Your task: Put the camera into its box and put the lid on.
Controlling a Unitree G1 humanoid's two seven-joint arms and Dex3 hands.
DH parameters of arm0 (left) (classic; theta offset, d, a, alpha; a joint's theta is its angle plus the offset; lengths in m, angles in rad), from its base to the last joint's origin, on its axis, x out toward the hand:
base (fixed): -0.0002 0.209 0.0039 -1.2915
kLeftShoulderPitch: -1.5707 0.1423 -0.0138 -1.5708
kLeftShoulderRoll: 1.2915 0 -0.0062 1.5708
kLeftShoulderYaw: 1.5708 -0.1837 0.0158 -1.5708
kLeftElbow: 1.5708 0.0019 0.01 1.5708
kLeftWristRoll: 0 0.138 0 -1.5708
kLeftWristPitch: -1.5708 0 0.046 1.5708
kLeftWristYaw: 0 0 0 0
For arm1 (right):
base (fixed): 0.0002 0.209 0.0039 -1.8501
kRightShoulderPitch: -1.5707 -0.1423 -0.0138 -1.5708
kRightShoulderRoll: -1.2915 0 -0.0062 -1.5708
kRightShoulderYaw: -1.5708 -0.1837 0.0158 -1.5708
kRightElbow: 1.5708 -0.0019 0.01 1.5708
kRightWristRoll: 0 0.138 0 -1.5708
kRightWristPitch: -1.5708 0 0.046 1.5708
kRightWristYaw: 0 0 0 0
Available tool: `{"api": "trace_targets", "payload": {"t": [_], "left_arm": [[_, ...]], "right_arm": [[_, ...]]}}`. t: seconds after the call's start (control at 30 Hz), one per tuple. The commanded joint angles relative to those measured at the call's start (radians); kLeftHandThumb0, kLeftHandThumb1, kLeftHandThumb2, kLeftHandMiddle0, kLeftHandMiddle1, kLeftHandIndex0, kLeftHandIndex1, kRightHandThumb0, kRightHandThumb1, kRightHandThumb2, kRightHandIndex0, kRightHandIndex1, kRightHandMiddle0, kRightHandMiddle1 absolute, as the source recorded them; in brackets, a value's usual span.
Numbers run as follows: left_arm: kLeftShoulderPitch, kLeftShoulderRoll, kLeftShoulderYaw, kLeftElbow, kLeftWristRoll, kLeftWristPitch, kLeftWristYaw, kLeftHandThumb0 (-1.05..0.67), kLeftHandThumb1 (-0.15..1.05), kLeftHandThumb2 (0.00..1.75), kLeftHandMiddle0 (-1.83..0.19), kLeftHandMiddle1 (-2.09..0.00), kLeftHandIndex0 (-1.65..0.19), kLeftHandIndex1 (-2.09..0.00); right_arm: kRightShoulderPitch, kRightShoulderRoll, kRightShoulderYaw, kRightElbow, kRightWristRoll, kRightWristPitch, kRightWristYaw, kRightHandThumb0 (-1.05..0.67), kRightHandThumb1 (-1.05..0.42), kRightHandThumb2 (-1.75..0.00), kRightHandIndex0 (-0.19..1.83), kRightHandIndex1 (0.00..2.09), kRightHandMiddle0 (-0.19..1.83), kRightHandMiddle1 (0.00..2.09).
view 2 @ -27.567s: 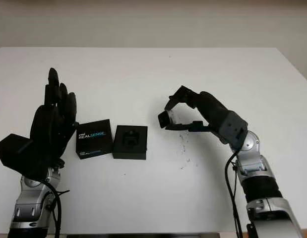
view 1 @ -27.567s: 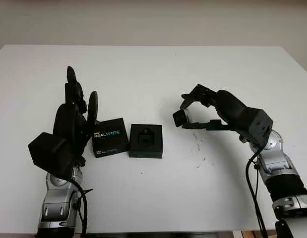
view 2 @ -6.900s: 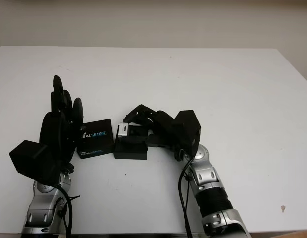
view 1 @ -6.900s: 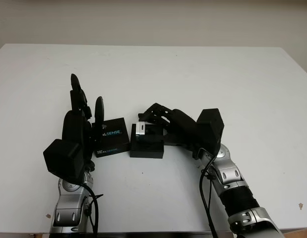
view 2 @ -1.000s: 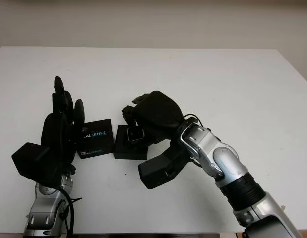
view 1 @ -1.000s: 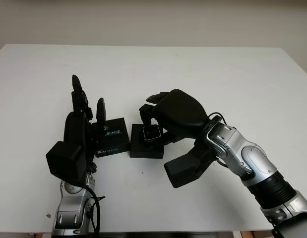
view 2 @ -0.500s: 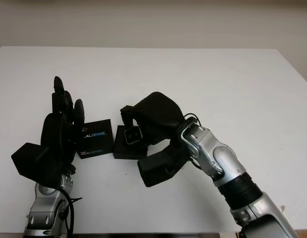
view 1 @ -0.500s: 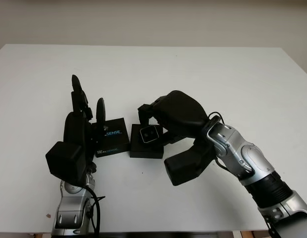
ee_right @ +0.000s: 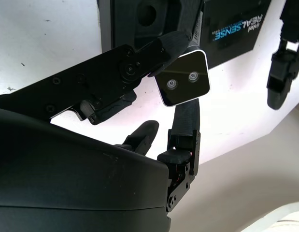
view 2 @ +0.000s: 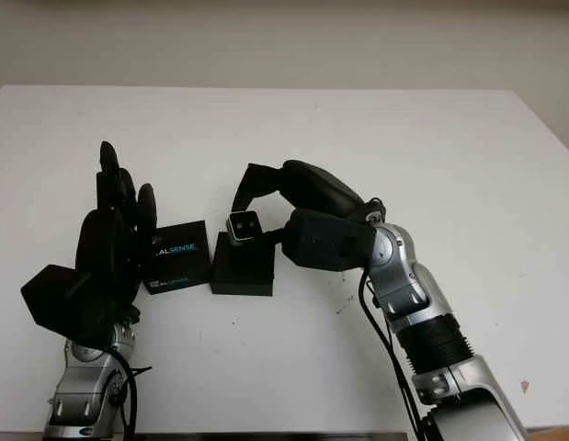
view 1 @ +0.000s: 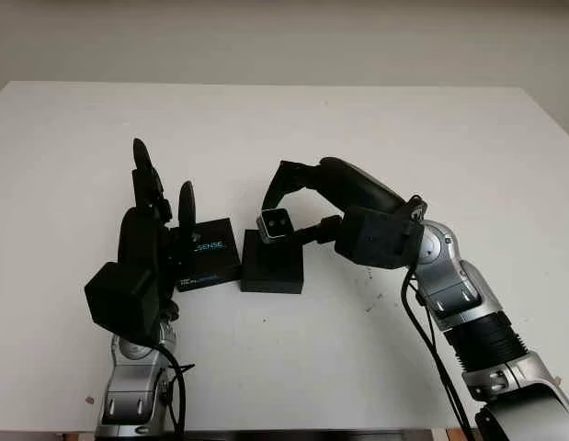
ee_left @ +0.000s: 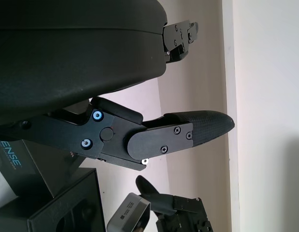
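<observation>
Above the box (view 1: 271, 265), camera (view 1: 274, 223) between right hand (view 1: 298, 207) fingertips.

You can see the box (view 1: 272, 265) recess in the right wrist view. 1 lid (view 1: 207, 256) corner is hidden behind the left hand (view 1: 142, 248).

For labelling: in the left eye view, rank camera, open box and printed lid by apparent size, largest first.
1. Printed lid and open box look about alike; the left hand, open beside the lid, hides its edge, so no ranking between them.
2. Camera, pinched in the right hand above the box, is clearly smallest.
</observation>
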State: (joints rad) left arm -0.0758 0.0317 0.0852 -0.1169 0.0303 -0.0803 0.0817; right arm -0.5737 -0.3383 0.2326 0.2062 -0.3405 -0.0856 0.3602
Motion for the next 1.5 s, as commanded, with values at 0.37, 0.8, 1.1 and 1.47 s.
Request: {"api": "trace_targets", "payload": {"t": [0.37,0.8,1.1,1.47], "left_arm": [[0.005,0.0,-0.001,-0.022,0.0,0.004,0.004,-0.71,1.05,0.56,0.19,0.0,0.19,0.0],[0.002,-0.02,-0.013,-0.038,0.004,0.019,0.011,-0.72,1.05,0.57,0.19,0.0,0.19,0.0],[0.007,-0.028,-0.009,-0.043,0.005,0.017,0.014,-0.73,1.05,0.56,0.19,0.0,0.19,0.0],[0.01,-0.034,-0.003,-0.049,-0.009,0.018,0.013,-0.72,1.05,0.55,0.19,0.0,0.19,0.0]], "right_arm": [[0.085,0.053,-0.031,-0.1,0.04,0.08,-0.062,-0.35,-0.97,-0.06,0.26,0.48,0.35,1.83],[0.22,0.122,0.002,-0.382,-0.002,0.31,-0.114,-0.31,-1.03,-0.06,0.27,0.36,0.2,2.08],[0.242,0.129,0.039,-0.378,-0.079,0.309,-0.166,-0.3,-1.03,-0.06,0.3,0.35,0.21,2.06],[0.208,0.128,0.053,-0.297,-0.124,0.306,-0.17,-0.32,-1.03,-0.05,0.34,0.32,0.24,2.05]]}}
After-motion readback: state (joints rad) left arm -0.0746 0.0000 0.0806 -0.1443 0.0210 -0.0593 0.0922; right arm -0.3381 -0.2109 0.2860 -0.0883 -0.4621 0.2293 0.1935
